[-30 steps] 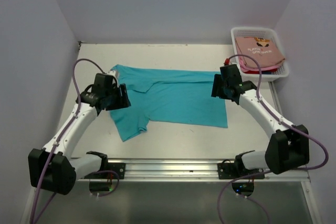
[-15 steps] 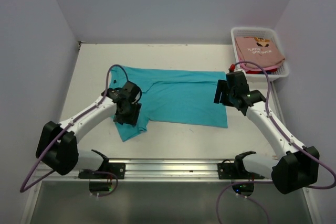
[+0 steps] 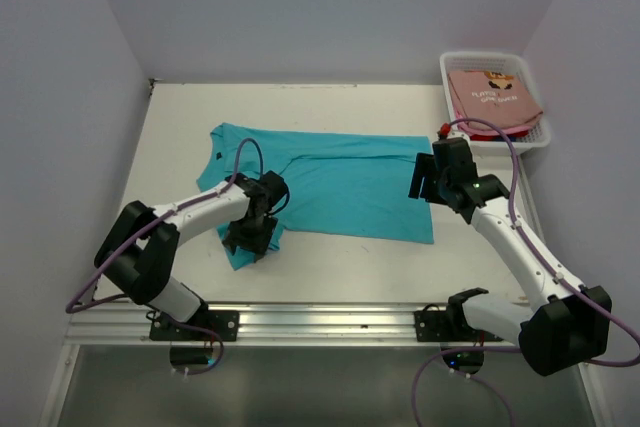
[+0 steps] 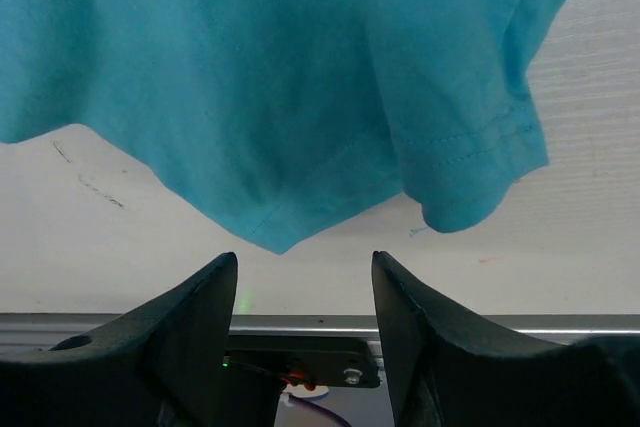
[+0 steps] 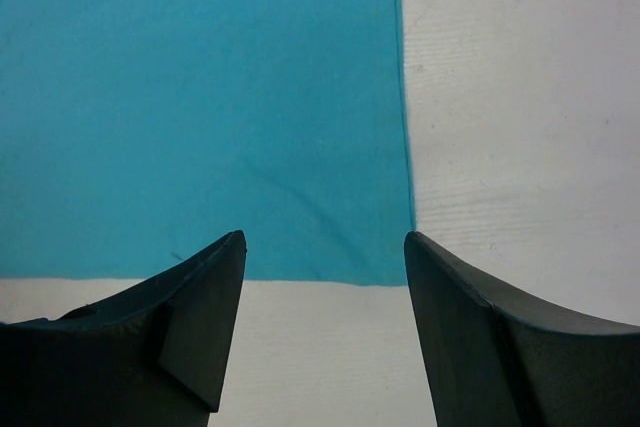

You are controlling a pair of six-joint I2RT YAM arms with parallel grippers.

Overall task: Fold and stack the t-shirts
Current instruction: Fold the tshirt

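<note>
The white tabletop (image 3: 330, 107) carries a plain teal short-sleeved cloth t-shirt (image 3: 340, 182). The shirt is spread flat across the middle, with its collar end to the left and its straight hem to the right. One sleeve juts toward the near edge on the left.

The white left arm (image 3: 190, 212) reaches across to that near sleeve. The white right arm (image 3: 520, 242) stretches up to the shirt's right hem.

A white plastic basket (image 3: 444, 75) sits at the far right corner, close beside the teal shirt. It holds a folded salmon-pink t-shirt with dark print (image 3: 495, 95), and a red cloth edge (image 3: 470, 132) shows beneath it.

The left end effector (image 3: 250, 237) is over the near sleeve. From the left wrist, its fingers stand apart with nothing between them, and the sleeve's stitched hem (image 4: 470, 162) lies just beyond the tips.

The right end effector (image 3: 420, 179) is likewise released. Its two dark fingers (image 5: 215, 287) are spread above the teal shirt's near right corner (image 5: 395, 262), gripping nothing.
</note>
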